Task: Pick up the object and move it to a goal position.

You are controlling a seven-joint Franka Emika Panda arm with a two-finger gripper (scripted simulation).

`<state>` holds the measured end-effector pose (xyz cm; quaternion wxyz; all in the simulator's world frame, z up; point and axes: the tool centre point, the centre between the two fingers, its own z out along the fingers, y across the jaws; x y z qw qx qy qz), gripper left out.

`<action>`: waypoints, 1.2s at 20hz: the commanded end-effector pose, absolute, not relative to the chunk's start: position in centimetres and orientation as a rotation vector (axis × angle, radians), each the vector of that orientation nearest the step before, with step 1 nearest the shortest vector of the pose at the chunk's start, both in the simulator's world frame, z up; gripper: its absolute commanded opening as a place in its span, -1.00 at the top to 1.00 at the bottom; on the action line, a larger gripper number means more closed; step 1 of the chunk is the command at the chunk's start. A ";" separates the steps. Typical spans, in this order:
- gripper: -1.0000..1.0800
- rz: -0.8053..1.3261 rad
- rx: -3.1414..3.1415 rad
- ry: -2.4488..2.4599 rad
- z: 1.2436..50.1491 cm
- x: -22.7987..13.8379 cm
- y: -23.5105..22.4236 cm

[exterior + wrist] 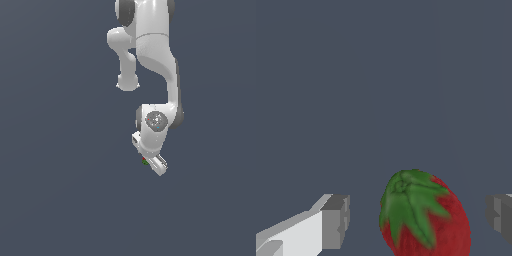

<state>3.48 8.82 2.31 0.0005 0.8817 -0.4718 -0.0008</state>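
I see the white two-fingered end effector [416, 220] spread wide, the small red strawberry-like object [425, 215] between its fingers, untouched. It looks light, rounded, perhaps slippery; I'd pinch across its red flanks.

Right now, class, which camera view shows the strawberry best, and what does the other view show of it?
The wrist view shows it best: the strawberry sits large in the lower middle of the frame, red with green leaves, lying between the spread fingers with gaps on both sides. In the exterior view the strawberry is only a tiny red-green speck beside the gripper.
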 end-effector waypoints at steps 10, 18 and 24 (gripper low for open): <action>1.00 0.000 2.770 -1.482 2.3 3.6 8.8; 1.00 0.000 2.770 -1.482 3.2 3.2 8.4; 1.00 -0.001 2.770 -1.482 5.6 2.1 7.3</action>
